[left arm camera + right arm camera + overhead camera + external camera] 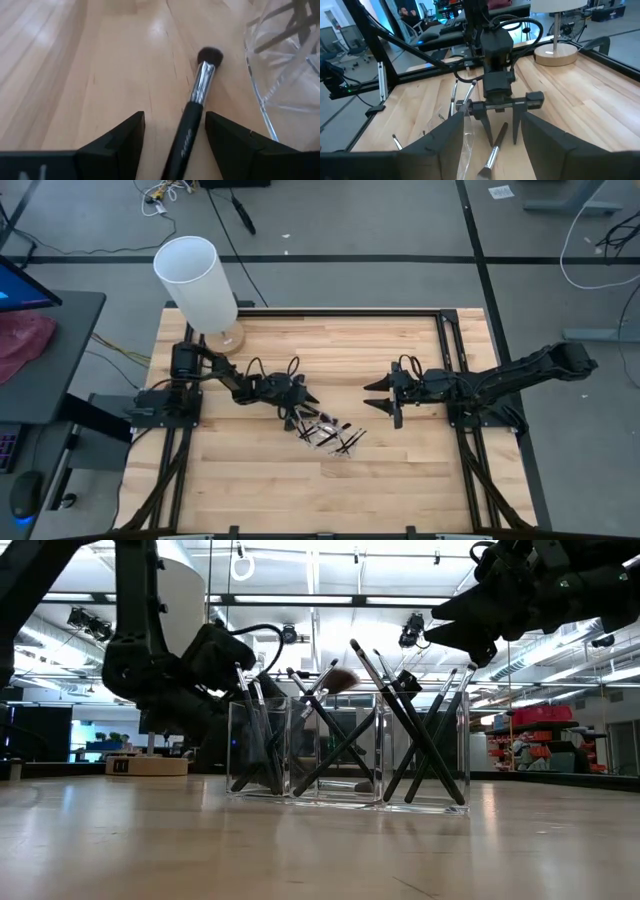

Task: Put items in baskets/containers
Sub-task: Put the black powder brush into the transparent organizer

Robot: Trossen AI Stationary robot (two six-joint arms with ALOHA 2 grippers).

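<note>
A clear plastic holder (330, 438) stands on the wooden table with several thin black brushes leaning crossed inside it (350, 740). My left gripper (300, 408) is open just to the holder's left, fingers reaching to the right at a shallow downward slant. One black brush with a silver ferrule and a dark bristle tip (197, 95) lies between its fingers (495, 146) without touching them. My right gripper (378, 400) is open and empty, raised to the holder's right and facing the left gripper.
A tall white cylinder on a round wooden base (195, 280) stands at the table's far left corner. The black frame rails (450, 360) run along both sides of the table. Bare wood lies in front of the holder (330, 490).
</note>
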